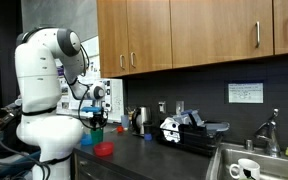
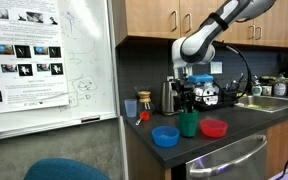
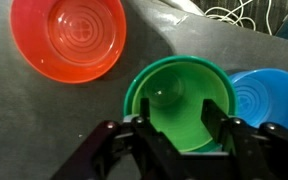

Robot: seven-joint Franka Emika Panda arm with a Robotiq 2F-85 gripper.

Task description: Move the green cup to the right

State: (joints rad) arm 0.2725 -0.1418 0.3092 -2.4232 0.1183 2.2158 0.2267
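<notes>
The green cup stands upright on the dark counter between a flat red bowl and a blue dish. It looks empty. In the wrist view my gripper hangs right over the cup's mouth. Its two dark fingers are apart, overlap the rim from above, and hold nothing. In both exterior views the gripper sits just above the cup. I cannot tell whether the fingertips touch the rim.
The red bowl and blue dish flank the cup closely. Behind them stand a kettle, a small orange cup and an appliance. A whiteboard fills one side. A sink lies further along the counter.
</notes>
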